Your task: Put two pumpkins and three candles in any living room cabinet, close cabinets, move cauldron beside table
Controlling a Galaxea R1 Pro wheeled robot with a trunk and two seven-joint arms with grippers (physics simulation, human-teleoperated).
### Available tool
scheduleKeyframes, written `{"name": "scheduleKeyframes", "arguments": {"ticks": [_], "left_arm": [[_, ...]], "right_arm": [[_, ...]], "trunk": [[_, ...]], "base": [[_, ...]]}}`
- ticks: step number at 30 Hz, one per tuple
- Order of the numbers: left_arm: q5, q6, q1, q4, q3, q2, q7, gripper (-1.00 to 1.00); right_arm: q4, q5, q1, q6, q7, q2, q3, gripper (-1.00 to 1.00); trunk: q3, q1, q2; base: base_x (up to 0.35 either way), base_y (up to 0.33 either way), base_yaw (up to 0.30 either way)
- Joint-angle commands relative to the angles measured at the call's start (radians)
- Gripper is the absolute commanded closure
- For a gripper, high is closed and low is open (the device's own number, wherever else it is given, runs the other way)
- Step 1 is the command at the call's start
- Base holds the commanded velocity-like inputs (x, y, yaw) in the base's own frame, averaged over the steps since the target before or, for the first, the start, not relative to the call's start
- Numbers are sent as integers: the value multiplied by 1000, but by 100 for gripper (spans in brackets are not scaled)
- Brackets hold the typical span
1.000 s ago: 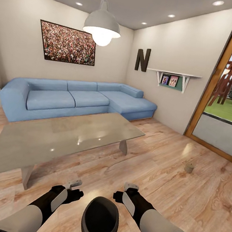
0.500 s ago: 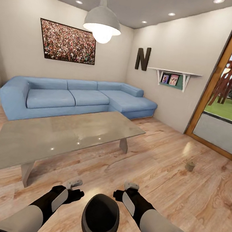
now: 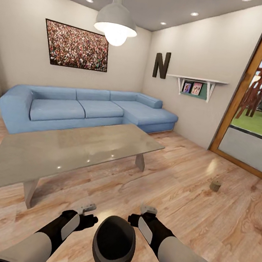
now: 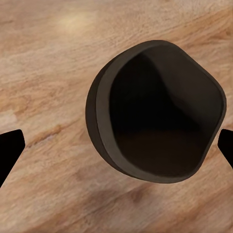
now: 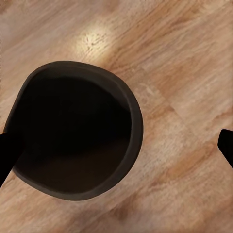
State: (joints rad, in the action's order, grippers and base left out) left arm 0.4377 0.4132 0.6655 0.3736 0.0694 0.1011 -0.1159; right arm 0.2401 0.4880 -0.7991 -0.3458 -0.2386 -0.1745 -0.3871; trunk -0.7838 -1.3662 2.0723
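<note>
Left gripper (image 3: 89,209) and right gripper (image 3: 145,213) flank the cauldron (image 3: 114,243), one on each side; wrist views show both spread wide, fingertips at the frame edges, nothing clamped. Cauldron appears to rest on the wood floor (image 3: 201,218), mouth up, empty. Just ahead-left is the table (image 3: 68,150), grey top bare. One candle (image 3: 215,185) stands on the floor to the right, well apart. Beyond, blue sofa (image 3: 88,109). Judgement: cauldron near table but not yet beside it; candle still out.
</note>
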Motion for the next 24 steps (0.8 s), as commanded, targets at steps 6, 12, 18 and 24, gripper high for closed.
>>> {"name": "scheduleKeyframes", "arguments": {"ticks": [6, 12, 18, 24], "left_arm": [[10, 4, 0, 2, 7, 0, -8, -100], [10, 4, 0, 2, 8, 0, -8, -100], [10, 4, 0, 2, 8, 0, -7, -100], [10, 4, 0, 2, 8, 0, -7, -100]], "right_arm": [[-1, 5, -1, 3, -8, 0, -7, -100], [-1, 4, -2, 4, -7, 0, -7, -100], [0, 4, -2, 4, -8, 0, -7, -100], [0, 4, -2, 4, -8, 0, -7, -100]], "trunk": [[-20, -23, 43], [-36, -46, 85], [-55, -69, 127], [-73, -92, 169]], "base": [[0, 0, -2], [0, 0, -118], [0, 0, -20], [0, 0, -1]]}}
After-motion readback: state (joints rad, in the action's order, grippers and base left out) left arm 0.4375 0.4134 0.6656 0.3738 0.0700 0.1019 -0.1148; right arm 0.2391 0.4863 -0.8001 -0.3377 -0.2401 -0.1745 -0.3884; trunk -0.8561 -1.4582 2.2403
